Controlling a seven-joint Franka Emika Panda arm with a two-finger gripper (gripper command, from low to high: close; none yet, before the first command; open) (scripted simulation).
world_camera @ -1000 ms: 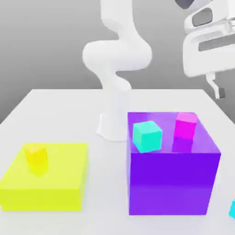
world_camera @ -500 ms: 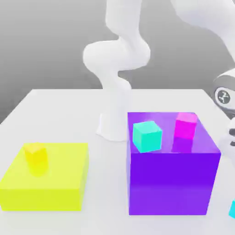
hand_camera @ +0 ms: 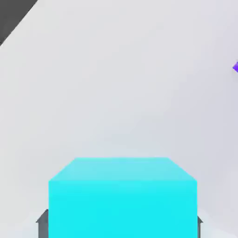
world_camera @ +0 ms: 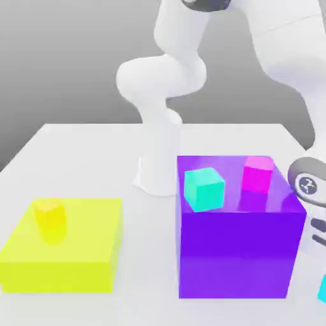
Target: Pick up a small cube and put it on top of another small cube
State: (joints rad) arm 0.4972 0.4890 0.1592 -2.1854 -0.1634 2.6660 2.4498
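Observation:
In the hand view the small cube [hand_camera: 122,195], plain sky-cyan, sits on the white table with my gripper [hand_camera: 122,226] shut on it. A dark fingertip [hand_camera: 42,224] shows at each of its two sides. In the exterior view a sliver of that small cube [world_camera: 322,290] shows at the right edge, low on the table, beside the big purple block [world_camera: 239,248]. My arm's wrist [world_camera: 308,186] hangs just above it. A greener turquoise small cube [world_camera: 204,188] and a magenta small cube [world_camera: 257,174] rest on top of the purple block.
A flat yellow block [world_camera: 63,255] with a small yellow cube [world_camera: 49,216] on it lies at the exterior view's left. The robot's white base [world_camera: 156,169] stands behind the purple block. A corner of the purple block [hand_camera: 235,68] shows in the hand view.
The arm has come down from high at the exterior view's right to low beside the purple block, and the gripper has gone from open to shut around the sky-cyan cube.

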